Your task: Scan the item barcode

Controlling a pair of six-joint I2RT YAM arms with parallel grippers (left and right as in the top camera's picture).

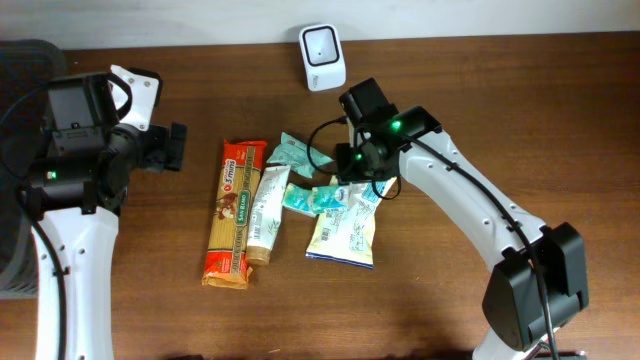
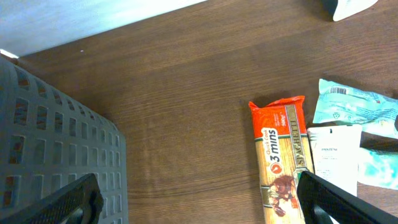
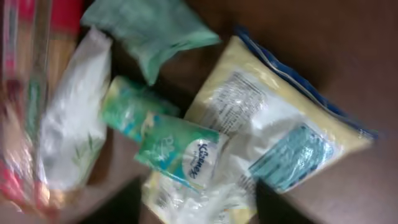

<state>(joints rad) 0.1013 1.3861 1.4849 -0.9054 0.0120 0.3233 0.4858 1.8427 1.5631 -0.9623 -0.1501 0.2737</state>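
Note:
Several packaged items lie mid-table: an orange pasta pack [image 1: 228, 212] [image 2: 283, 162], a white tube [image 1: 264, 212] [image 3: 68, 137], a teal pouch [image 1: 288, 153] [image 3: 149, 31], a green Kleenex pack [image 1: 318, 197] [image 3: 180, 152] and a yellow-white bag [image 1: 343, 235] [image 3: 286, 124]. The white scanner [image 1: 322, 57] [image 2: 348, 7] stands at the back edge. My right gripper [image 1: 368, 185] [image 3: 199, 208] hovers well above the packaged items, its jaws apart; that view is blurred. My left gripper [image 1: 175, 146] [image 2: 199, 199] is wide open above bare wood, left of the pasta pack.
A dark grey slotted basket [image 2: 50, 143] [image 1: 20, 70] sits at the table's left edge beside the left arm. A black cable [image 1: 318, 140] loops from the right wrist over the teal pouch. Bare wood lies in front and to the right.

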